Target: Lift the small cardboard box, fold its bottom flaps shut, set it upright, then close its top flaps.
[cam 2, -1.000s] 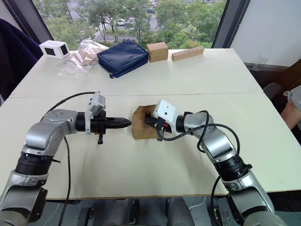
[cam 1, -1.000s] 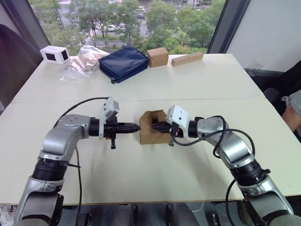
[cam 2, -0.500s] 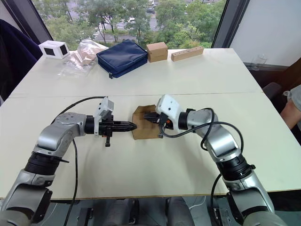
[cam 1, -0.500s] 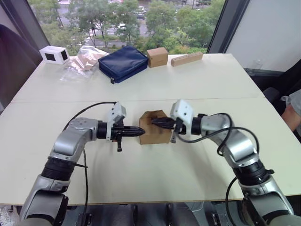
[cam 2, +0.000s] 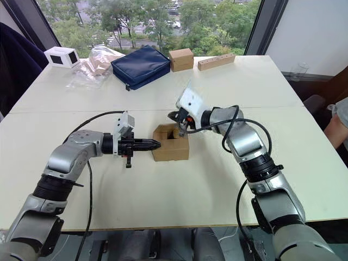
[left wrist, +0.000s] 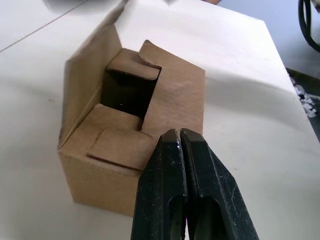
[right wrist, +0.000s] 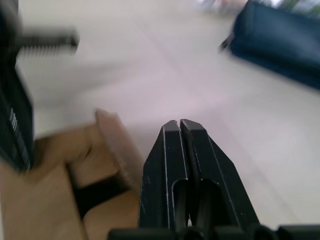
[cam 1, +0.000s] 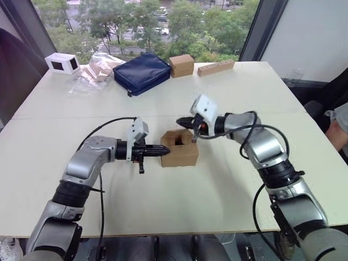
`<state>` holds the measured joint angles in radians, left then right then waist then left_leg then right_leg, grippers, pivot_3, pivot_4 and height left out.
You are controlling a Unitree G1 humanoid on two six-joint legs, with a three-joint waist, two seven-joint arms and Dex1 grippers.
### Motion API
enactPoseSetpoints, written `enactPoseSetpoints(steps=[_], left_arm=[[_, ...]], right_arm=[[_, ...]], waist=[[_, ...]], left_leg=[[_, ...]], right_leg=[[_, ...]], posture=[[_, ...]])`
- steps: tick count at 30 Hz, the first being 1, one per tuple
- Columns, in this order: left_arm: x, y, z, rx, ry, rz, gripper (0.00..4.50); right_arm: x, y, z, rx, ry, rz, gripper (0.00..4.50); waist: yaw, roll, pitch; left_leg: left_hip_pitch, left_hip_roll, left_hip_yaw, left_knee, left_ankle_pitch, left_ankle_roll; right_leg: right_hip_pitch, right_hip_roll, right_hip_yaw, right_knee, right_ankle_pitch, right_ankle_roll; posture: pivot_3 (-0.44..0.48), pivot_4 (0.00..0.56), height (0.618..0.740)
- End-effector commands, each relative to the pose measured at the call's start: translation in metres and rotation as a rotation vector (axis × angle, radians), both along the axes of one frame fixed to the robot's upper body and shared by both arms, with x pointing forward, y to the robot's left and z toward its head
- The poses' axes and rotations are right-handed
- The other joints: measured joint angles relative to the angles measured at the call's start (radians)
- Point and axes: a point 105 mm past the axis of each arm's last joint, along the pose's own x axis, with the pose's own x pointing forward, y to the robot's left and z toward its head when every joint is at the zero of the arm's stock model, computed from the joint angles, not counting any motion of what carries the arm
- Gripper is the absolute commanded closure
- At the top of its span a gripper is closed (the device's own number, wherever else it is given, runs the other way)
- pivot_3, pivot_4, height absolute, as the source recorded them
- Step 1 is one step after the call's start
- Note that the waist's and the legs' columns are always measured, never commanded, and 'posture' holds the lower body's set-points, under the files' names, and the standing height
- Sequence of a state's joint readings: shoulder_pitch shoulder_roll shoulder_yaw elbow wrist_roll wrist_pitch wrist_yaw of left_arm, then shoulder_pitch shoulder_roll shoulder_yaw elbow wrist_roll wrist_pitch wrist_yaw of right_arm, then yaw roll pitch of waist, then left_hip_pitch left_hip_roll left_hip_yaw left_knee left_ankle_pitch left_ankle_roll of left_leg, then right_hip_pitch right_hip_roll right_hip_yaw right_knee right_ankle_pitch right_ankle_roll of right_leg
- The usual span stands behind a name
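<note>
My left gripper (cam 1: 165, 148) has its fingers pressed together and its tip at the left face of the small cardboard box (cam 1: 179, 149), which now sits upright near the middle of the table (cam 1: 228, 179). Its top flaps (left wrist: 150, 95) are partly folded in around a dark opening. My right gripper (cam 1: 181, 121), also pinched together, has lifted off the box and hovers just beyond it.

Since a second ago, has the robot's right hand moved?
Yes. The right hand rose from the small cardboard box toward the blue bag.
</note>
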<state>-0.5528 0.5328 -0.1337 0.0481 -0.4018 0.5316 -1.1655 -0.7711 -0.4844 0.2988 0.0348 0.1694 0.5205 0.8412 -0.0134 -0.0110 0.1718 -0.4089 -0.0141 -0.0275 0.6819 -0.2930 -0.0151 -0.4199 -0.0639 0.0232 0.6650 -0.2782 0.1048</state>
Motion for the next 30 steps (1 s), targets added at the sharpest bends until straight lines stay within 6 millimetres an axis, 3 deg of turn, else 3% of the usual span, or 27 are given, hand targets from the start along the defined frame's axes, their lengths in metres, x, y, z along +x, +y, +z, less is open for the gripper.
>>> enactPoseSetpoints(steps=[1,5,11,19,22,30], left_arm=[[0.0,0.002,0.009,-0.009,-0.041,0.011,4.44],[0.002,0.009,0.016,-0.027,-0.048,0.042,4.44],[0.012,0.01,0.038,-0.129,-0.048,0.102,4.44],[0.032,-0.012,0.024,-0.134,-0.061,0.154,4.44],[0.039,-0.017,0.015,-0.127,-0.067,0.176,4.44],[0.049,-0.019,0.021,-0.193,-0.056,0.216,4.44]], right_arm=[[-0.018,0.003,0.005,-0.009,-0.013,0.076,4.5],[-0.032,0.003,-0.004,-0.017,0.022,0.105,4.5],[-0.031,0.0,-0.009,-0.005,0.021,0.067,4.5],[-0.03,-0.001,-0.005,0.011,-0.021,0.051,4.5],[-0.034,-0.003,0.008,0.029,-0.094,0.047,4.5],[-0.061,-0.005,0.006,-0.031,-0.133,0.13,4.5]], waist=[[0.0,0.0,0.0],[-0.001,0.0,0.0],[0.0,0.0,0.0],[0.001,0.0,0.0],[0.001,0.0,0.0],[0.002,0.0,0.0]], left_leg=[[0.0,0.0,0.0,0.0,0.0,0.0],[0.0,0.0,0.0,0.0,0.0,0.0],[0.0,0.001,0.0,0.0,0.0,0.0],[0.0,0.0,0.0,0.0,0.0,0.0],[0.0,0.0,0.0,0.0,0.0,0.0],[0.0,0.0,-0.001,0.0,0.0,0.0]], right_leg=[[0.0,0.0,0.0,0.0,0.0,0.0],[0.0,0.0,0.0,0.0,0.0,0.0],[0.0,0.001,0.0,0.0,0.0,0.0],[0.0,0.0,0.0,0.0,0.0,0.0],[0.0,0.001,0.0,0.0,0.0,0.0],[0.001,0.0,0.0,0.0,0.0,0.0]], posture=[[0.0,0.15,0.74],[0.0,0.15,0.74],[0.0,0.15,0.74],[0.0,0.15,0.74],[0.0,0.15,0.74],[0.0,0.15,0.74]])
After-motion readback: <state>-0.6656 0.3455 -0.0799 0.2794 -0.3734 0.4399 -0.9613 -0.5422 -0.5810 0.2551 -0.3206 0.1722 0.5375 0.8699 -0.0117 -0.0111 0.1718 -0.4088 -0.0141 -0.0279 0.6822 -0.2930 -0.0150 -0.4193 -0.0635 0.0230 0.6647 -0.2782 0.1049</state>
